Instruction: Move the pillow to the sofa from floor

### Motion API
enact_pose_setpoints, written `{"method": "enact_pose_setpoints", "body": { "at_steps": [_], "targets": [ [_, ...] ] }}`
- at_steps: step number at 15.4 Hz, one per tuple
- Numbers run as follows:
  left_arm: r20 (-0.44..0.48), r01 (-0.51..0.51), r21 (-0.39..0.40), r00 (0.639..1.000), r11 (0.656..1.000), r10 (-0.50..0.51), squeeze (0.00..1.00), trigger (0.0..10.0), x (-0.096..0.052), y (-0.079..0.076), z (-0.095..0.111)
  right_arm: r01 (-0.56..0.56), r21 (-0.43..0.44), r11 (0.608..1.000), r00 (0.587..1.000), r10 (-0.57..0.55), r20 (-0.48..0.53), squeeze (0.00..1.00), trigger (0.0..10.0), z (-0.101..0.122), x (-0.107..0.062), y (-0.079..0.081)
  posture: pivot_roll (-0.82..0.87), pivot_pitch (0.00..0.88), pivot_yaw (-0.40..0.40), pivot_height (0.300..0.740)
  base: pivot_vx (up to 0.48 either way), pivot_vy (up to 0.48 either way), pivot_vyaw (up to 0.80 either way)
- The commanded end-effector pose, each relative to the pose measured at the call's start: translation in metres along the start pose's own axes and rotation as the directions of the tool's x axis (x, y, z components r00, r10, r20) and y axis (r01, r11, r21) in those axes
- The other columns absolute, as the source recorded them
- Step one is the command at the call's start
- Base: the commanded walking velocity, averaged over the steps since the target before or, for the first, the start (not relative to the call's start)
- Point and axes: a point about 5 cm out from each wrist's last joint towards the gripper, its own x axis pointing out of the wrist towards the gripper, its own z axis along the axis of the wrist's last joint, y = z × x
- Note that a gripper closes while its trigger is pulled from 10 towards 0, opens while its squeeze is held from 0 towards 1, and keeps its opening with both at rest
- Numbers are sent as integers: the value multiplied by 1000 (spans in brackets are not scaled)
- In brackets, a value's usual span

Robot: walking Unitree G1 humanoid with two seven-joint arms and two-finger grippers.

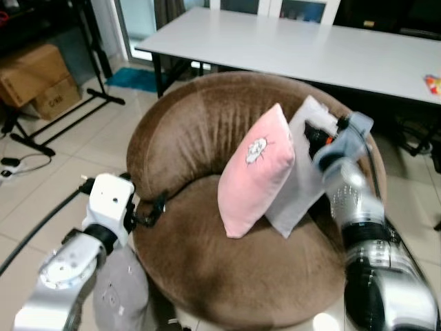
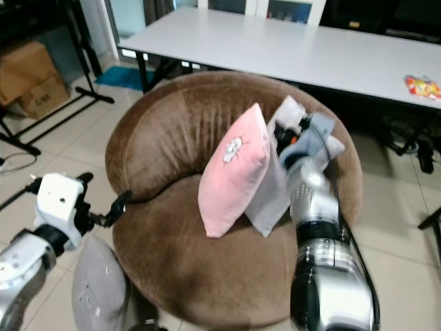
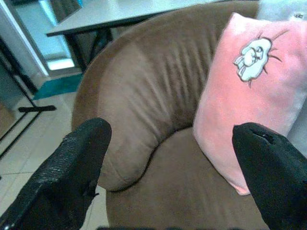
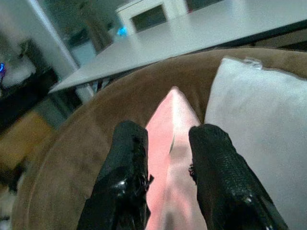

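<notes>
A pink pillow (image 1: 253,172) with a small white animal print stands upright on the seat of the round brown sofa (image 1: 186,131), leaning on a white pillow (image 1: 298,186) behind it. My right gripper (image 1: 311,136) hovers at the white pillow's top, just behind the pink one. Its fingers (image 4: 127,158) are slightly apart, and the pink pillow's top corner (image 4: 173,103) shows beyond the gap. My left gripper (image 1: 149,211) is wide open at the sofa's left rim, holding nothing. A grey pillow (image 1: 120,296) lies on the floor under my left arm.
A long white table (image 1: 310,48) stands right behind the sofa. Cardboard boxes (image 1: 38,83) and a black stand's legs (image 1: 62,117) are at the far left, with cables (image 1: 17,165) on the tiled floor. A teal mat (image 1: 134,79) lies by the door.
</notes>
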Motion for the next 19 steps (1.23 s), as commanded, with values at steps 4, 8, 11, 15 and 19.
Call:
{"method": "enact_pose_setpoints", "body": {
  "at_steps": [4, 8, 11, 15, 19],
  "targets": [
    [3, -133, -5, 991, 991, 133, 0, 10000, 5, 4, -3, -68, -95, 993, 998, 67, -14, 0, 10000, -9, -37, 29, -39, 0, -9, 740, 0, 0, 0],
    [10, -146, -2, 989, 989, 146, 0, 10000, 10, 2, -1, -44, -172, 984, 995, 27, -97, 0, 10000, -32, -76, 42, -46, 0, -5, 740, 0, 0, 0],
    [4, -151, -11, 988, 988, 151, 0, 10000, 11, 3, -3, -69, -277, 958, 995, 47, -86, 0, 10000, -23, -76, 45, -56, 0, -5, 740, 0, 0, 0],
    [3, -160, -17, 987, 987, 160, 0, 10000, 9, 3, -5, -107, -313, 944, 990, 73, -120, 0, 10000, -21, -77, 49, -54, 0, -13, 740, 0, 0, 0],
    [6, -170, -19, 985, 985, 170, 0, 10000, 8, 4, -5, -126, -335, 934, 986, 81, -145, 0, 10000, -23, -76, 51, -48, 0, -21, 740, 0, 0, 0]
  ]
}}
